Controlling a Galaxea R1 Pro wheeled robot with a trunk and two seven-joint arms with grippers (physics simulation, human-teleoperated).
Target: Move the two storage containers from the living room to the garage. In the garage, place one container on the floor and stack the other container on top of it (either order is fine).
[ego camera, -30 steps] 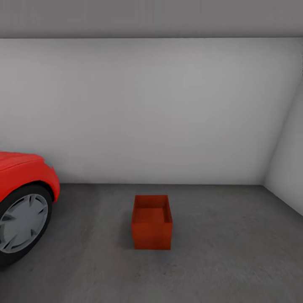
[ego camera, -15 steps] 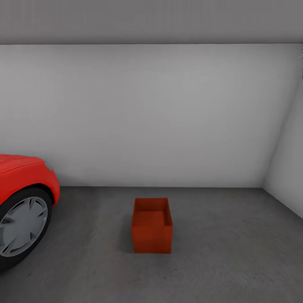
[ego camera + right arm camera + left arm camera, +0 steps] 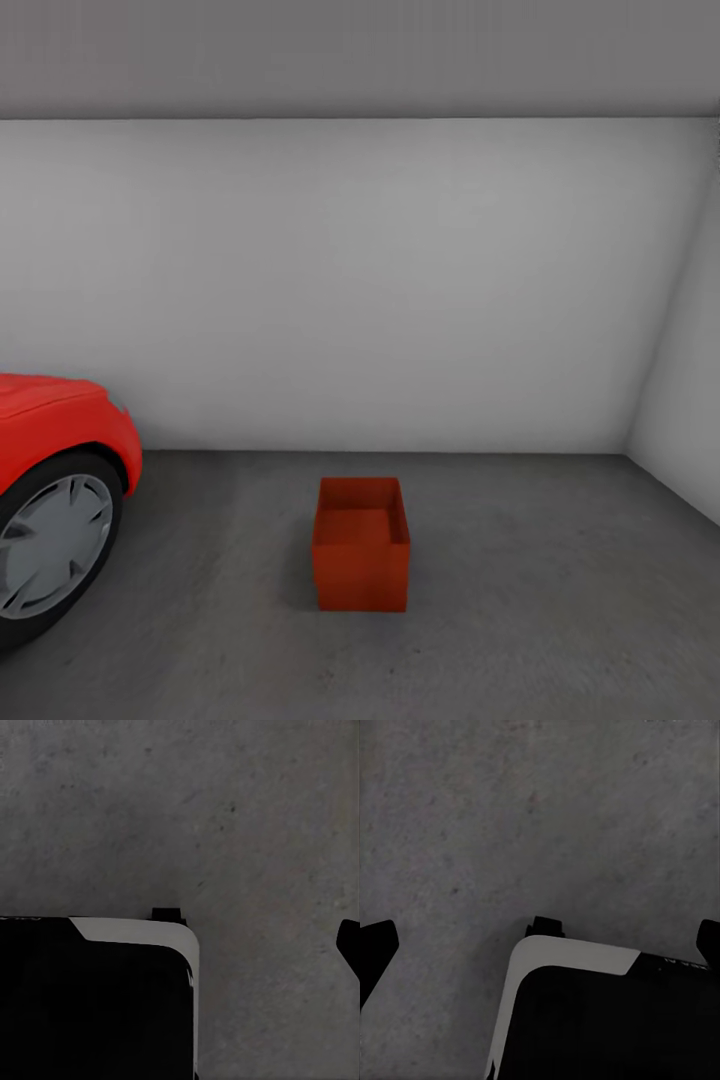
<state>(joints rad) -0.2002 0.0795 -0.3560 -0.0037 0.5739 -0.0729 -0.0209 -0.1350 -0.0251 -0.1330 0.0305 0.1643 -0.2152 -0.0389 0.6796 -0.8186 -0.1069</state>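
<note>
In the garage, a tall red-orange open-topped box shape [image 3: 361, 570] stands on the dark grey concrete floor [image 3: 530, 610], a little ahead of me in the head view. It reads as the two storage containers stacked one on the other, though the seam is faint. Neither gripper is near it. My left gripper [image 3: 540, 949] hangs open over bare concrete, with a dark fingertip [image 3: 373, 949] at each side edge of the left wrist view. My right gripper [image 3: 180, 945] also hangs over concrete. One fingertip [image 3: 351, 945] shows far out at the edge; the other is lost against my dark base.
A red car [image 3: 55, 420] with its front wheel [image 3: 50, 545] stands at the left. A white wall [image 3: 360, 280] closes the back and another white wall [image 3: 690, 400] the right. My own base [image 3: 607, 1027] [image 3: 90, 1005] shows under both wrists.
The whole head picture has slid downward a little, so the camera has moved. The red-orange stack and the car stand where they were.
</note>
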